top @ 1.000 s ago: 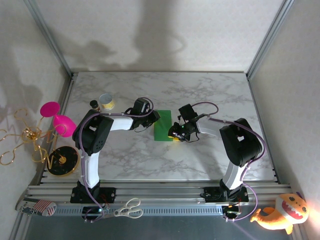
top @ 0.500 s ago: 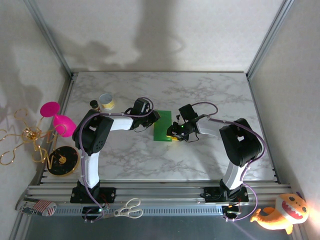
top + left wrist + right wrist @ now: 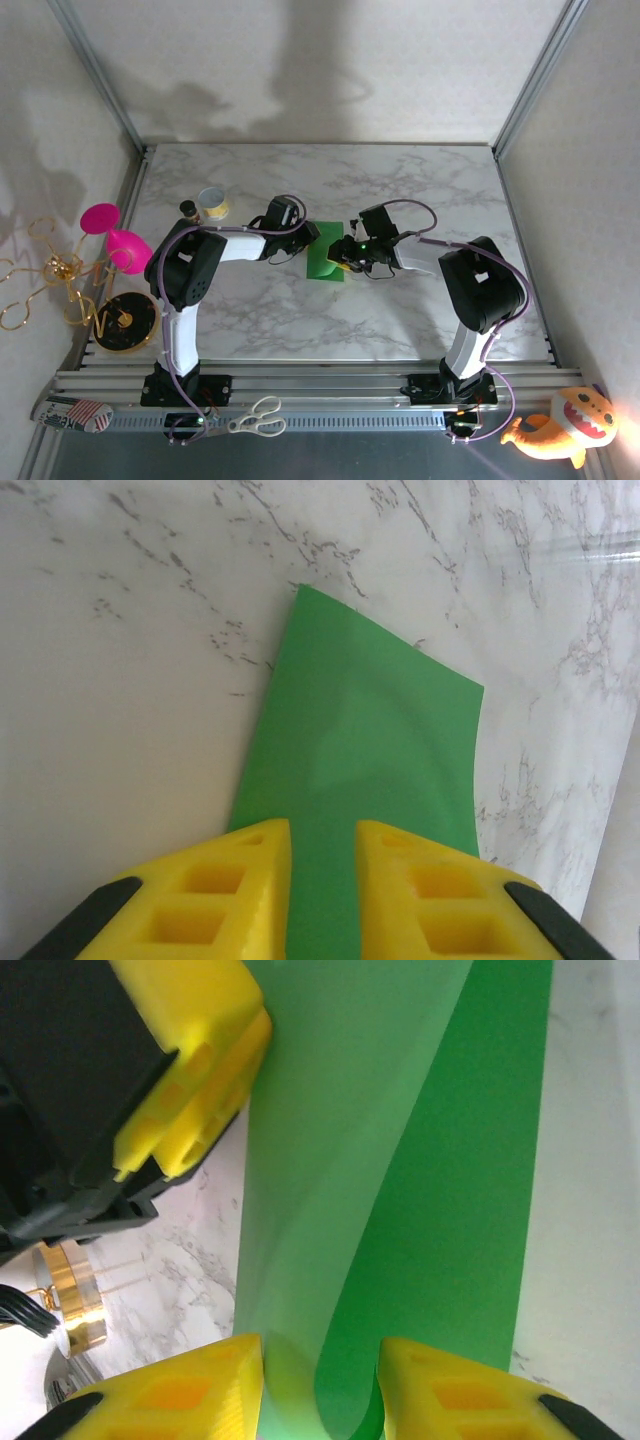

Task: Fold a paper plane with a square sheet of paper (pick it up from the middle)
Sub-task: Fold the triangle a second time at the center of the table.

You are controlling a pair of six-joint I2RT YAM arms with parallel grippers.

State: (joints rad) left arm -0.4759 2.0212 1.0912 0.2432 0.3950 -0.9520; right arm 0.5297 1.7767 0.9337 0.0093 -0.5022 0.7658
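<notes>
The left gripper [image 3: 322,828] has its yellow fingers [image 3: 240,880] only narrowly parted. Seen from its wrist, they sit low over the near edge of the green paper sheet [image 3: 370,730], whose flat face shows through the slit between them. The paper is not pinched between them; whether the fingers press on it cannot be told. From there the sheet runs away across the marble table [image 3: 130,630], its far end slightly bowed.

The right gripper [image 3: 320,1345] is also unclenched, with a wider gap. In its wrist view a paler flap of the sheet [image 3: 470,1160] curls up off the darker layer and dips between the two pads, touching the one on the left of that view. The pictures do not show whether the flap is squeezed. Beyond the flap, the left gripper's yellow finger [image 3: 190,1070] rests at the paper's opposite edge.

From above, both grippers [image 3: 308,238] [image 3: 342,255] meet over the sheet [image 3: 322,265] near the table's middle. A tin [image 3: 212,205] stands well apart to the left.
</notes>
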